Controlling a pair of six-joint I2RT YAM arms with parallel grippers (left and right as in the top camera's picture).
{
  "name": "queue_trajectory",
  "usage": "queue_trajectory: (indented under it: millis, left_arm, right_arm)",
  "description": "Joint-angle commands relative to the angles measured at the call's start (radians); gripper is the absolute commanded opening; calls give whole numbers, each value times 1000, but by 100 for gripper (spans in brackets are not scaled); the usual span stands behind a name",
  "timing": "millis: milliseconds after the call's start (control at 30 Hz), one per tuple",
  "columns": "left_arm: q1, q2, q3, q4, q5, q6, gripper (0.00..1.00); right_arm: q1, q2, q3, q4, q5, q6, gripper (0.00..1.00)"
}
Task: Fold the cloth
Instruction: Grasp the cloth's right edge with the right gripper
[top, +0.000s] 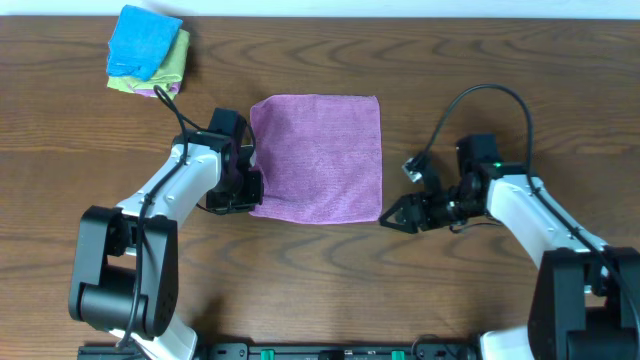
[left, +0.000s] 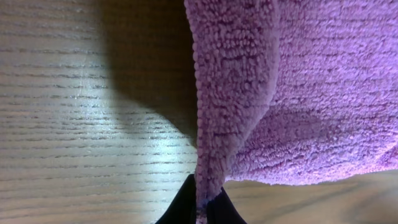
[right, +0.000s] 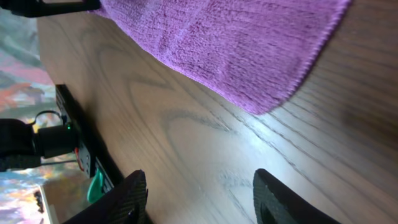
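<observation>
The purple cloth (top: 318, 156) lies spread flat in the middle of the table. My left gripper (top: 247, 187) is shut on the cloth's near left corner; in the left wrist view the pinched edge (left: 214, 149) rises out of the black fingers (left: 180, 208) in a ridge above the wood. My right gripper (top: 392, 220) is open just off the cloth's near right corner, low over bare wood. In the right wrist view its fingertips (right: 132, 193) stand wide apart with nothing between them, and the cloth corner (right: 261, 99) lies ahead of them.
A bright blue folded cloth (top: 143, 42) sits on a light green one (top: 175, 62) at the back left. Cables trail from both arms. A black rail with green parts (right: 87, 168) runs along the table's front edge.
</observation>
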Motion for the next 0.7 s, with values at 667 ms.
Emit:
queue_trajectory:
  millis: [667]
  left_arm:
    - [4, 12, 11, 10, 12, -12, 6]
  right_arm:
    - [97, 175, -12, 195, 102, 197, 55]
